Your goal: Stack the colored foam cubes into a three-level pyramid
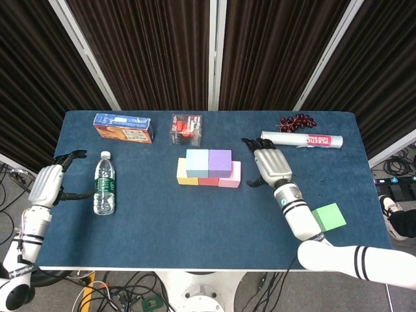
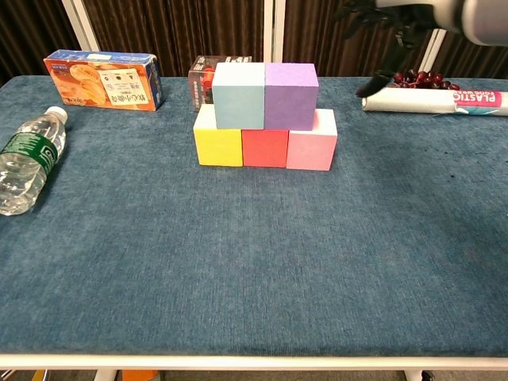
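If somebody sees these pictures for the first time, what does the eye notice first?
First the bright foam cube stack at the table's centre: yellow, red and pink below, light blue and purple on top. Next the right hand, open, just right of the stack, and a lone green cube near the front right edge.

Open table before stacked cubes

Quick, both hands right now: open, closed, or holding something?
Left hand: open, holding nothing, beside the water bottle.
Right hand: open, holding nothing, right of the cube stack, apart from it.
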